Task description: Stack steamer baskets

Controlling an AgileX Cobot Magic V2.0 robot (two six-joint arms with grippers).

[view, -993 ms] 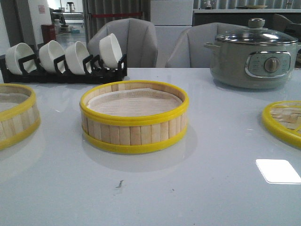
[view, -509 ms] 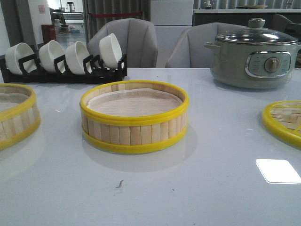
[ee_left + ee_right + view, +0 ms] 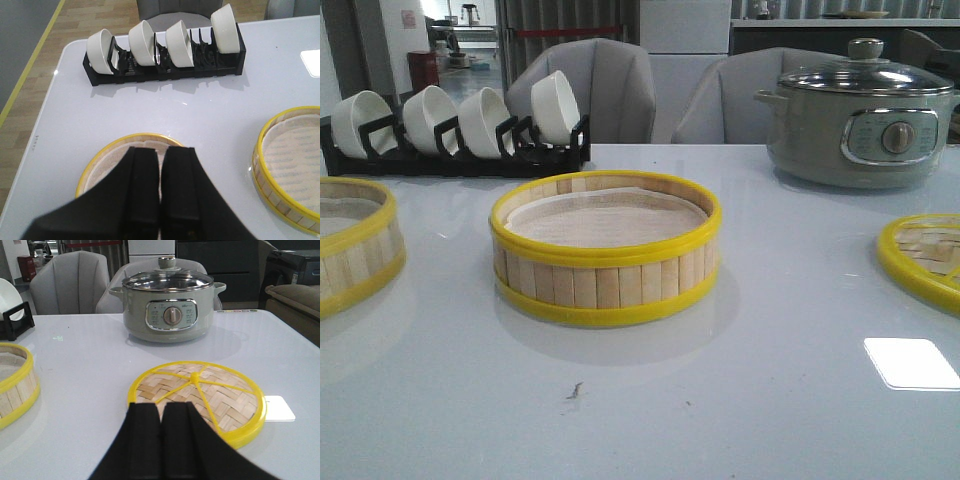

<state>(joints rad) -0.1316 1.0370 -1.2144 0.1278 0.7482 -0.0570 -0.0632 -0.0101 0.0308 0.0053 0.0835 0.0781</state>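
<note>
A steamer basket (image 3: 606, 250) with yellow rims and a white liner stands in the middle of the white table. A second basket (image 3: 355, 245) sits at the left edge. The woven lid (image 3: 925, 257) lies flat at the right edge. Neither gripper shows in the front view. In the left wrist view my left gripper (image 3: 160, 155) is part open and empty above the left basket (image 3: 107, 157); the middle basket (image 3: 290, 170) lies apart from it. In the right wrist view my right gripper (image 3: 161, 410) is part open and empty at the near rim of the lid (image 3: 200, 395); the middle basket (image 3: 15, 382) shows at the side.
A black rack (image 3: 460, 155) with several white bowls (image 3: 555, 105) stands at the back left. A grey-green electric pot (image 3: 860, 115) with a glass lid stands at the back right. Grey chairs (image 3: 595, 85) stand behind the table.
</note>
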